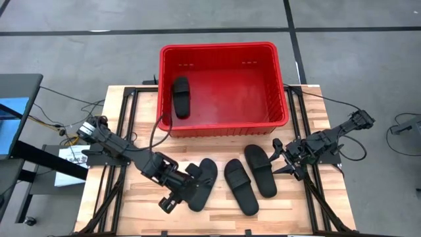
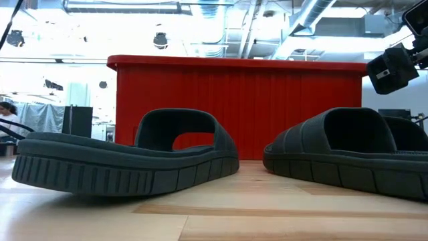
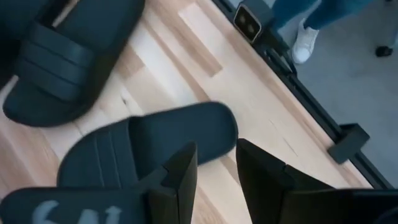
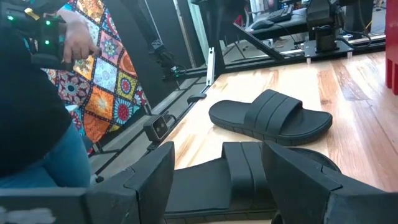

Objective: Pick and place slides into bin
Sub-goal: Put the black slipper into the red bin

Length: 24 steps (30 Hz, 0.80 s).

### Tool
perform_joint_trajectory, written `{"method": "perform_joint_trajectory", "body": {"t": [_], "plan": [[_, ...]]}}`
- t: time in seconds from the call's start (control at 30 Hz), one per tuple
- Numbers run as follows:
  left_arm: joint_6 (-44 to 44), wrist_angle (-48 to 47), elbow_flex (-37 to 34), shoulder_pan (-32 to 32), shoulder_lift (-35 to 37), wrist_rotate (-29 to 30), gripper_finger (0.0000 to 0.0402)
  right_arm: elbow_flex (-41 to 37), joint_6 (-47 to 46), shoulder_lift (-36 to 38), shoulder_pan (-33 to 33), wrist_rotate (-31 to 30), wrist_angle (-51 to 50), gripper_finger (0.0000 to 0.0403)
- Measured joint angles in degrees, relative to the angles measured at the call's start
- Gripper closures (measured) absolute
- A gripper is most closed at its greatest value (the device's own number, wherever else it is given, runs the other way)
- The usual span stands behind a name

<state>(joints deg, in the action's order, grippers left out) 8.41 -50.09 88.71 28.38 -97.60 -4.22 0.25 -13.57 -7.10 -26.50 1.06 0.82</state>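
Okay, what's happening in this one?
A two-arm robot is clearing black slides off a wooden table into a red bin. One slide already lies inside the bin, at its left side. Three are on the table in front of it. The left gripper is above the leftmost slide, fingers partly open, not visibly lifting it. The right gripper sits open beside the rightmost slide. The middle slide is untouched.
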Motion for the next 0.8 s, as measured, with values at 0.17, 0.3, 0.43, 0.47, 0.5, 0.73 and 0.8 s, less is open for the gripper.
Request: {"method": "perform_joint_trajectory", "body": {"t": [0.17,0.3,0.43,0.47,0.5,0.73,0.8], "plan": [[-0.1,1.1,0.0,1.2,-2.1,0.4,0.0299,0.0,0.0,0.0,0.0,0.0,0.0,0.017],[-1.2,1.9,0.0,2.2,-4.6,0.2,0.0299,0.0,0.0,-0.1,0.0,0.0,0.1,0.017],[-2.7,3.6,0.1,2.7,-5.3,1.3,0.0299,0.0,0.0,-0.8,0.0,0.0,0.3,0.017],[-3.2,3.9,0.1,2.8,-5.5,2.0,0.0299,0.0,0.0,-0.9,0.0,0.0,0.0,0.017],[-3.5,3.4,0.1,3.0,-5.8,2.6,0.0299,0.0,0.0,-0.9,0.0,0.0,0.0,0.017],[-5.4,4.8,0.0,3.8,-10.2,2.8,0.0299,0.0,0.0,-2.1,0.0,0.0,-0.1,0.017],[-6.6,4.5,0.0,4.0,-11.7,2.2,0.0299,0.0,0.0,-2.2,0.0,0.0,0.2,0.017]]}}
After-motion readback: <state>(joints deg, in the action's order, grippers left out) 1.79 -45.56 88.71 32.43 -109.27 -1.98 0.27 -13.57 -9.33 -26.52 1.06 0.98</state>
